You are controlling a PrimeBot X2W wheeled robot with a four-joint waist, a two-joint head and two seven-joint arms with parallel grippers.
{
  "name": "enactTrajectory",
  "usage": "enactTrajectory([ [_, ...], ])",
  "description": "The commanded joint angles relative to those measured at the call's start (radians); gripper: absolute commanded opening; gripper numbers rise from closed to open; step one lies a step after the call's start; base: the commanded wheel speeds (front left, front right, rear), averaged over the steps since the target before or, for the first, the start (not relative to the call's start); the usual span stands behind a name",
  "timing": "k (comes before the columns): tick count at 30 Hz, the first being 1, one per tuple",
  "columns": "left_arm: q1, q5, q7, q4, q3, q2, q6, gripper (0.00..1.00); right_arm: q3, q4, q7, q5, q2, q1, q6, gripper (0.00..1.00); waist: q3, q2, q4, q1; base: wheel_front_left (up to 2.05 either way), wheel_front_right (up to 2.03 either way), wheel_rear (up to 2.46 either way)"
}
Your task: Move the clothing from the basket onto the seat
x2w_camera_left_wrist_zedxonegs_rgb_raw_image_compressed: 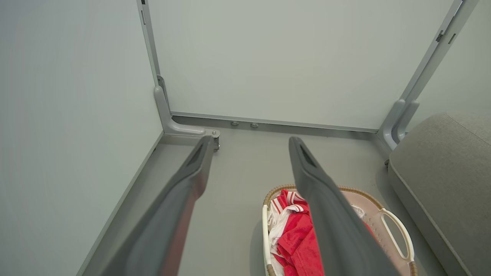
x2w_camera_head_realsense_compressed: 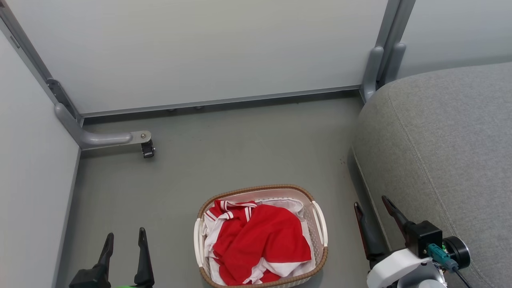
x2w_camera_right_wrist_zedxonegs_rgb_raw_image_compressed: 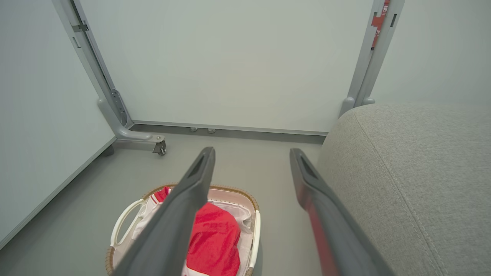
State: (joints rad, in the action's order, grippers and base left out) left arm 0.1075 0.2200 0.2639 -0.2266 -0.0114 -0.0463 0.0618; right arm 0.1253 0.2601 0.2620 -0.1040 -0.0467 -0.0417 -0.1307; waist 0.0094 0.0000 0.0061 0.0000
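Red fabric with white trim, the clothing (x2w_camera_head_realsense_compressed: 260,240) lies heaped in the basket (x2w_camera_head_realsense_compressed: 256,187), which stands on the grey floor (x2w_camera_head_realsense_compressed: 240,152) near the side edge of the seat (x2w_camera_head_realsense_compressed: 440,140). The left gripper (x2w_camera_head_realsense_compressed: 125,234) and the right gripper (x2w_camera_head_realsense_compressed: 370,202) hang clear of the basket, one on each side, fingers spread and nothing held. The step in hand looks to be the first reach into the heap. The right gripper is next to the seat, so it seems the better choice. It should come down over the raised red fold near the middle and pinch deep enough to gather several layers. It should keep off the white liner cloth (x2w_camera_head_realsense_compressed: 294,206) at the far rim and off the perforated wall, lest the light basket lift too.
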Motion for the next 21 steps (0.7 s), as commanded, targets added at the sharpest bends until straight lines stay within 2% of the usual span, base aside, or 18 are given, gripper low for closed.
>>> enactTrajectory([
  [1, 0.010, -0.008, 0.001, -0.001, 0.001, -0.007, -0.004, 1.00, 0.000, 0.003, 0.005, 0.002, -0.006, 0.004, 0.000, 1.00, 0.000, 0.0000, 0.000, 0.0000, 0.00, 0.00, 0.00],
  [21, 0.010, -0.011, 0.001, -0.004, -0.002, -0.007, -0.001, 1.00, -0.007, -0.010, 0.005, -0.002, -0.007, 0.005, 0.000, 1.00, 0.005, 0.0000, -0.002, 0.0000, 0.00, 0.00, 0.00],
])
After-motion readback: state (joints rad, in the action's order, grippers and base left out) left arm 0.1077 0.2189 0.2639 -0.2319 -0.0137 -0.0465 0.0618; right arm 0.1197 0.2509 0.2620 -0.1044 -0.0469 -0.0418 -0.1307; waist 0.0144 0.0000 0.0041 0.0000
